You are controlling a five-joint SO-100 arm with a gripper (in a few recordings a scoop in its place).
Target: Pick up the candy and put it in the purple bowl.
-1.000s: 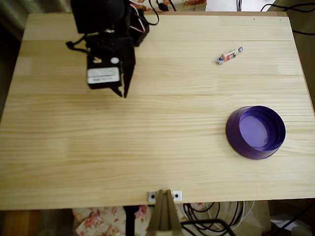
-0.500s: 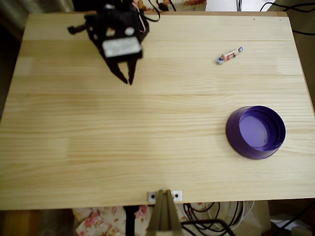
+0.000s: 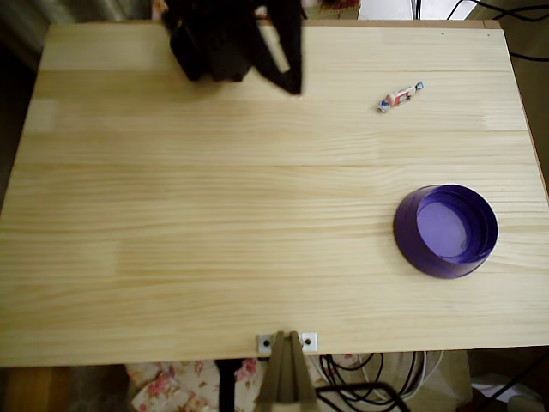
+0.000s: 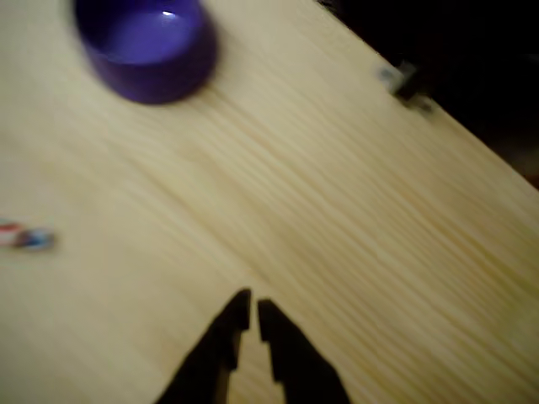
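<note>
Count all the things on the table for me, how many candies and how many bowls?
Candy: 1
Purple bowl: 1
Total: 2 things on the wooden table, and the bowl has nothing inside it.

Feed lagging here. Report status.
End effector shut, empty, above wood table. Small red-white wrapped candy untouched. Glossy purple plastic bowl empty. Path unobstructed.

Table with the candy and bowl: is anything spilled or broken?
No, nothing stands out. The candy lies wrapped on the table, the purple bowl sits upright and empty, and the claw holds nothing.
</note>
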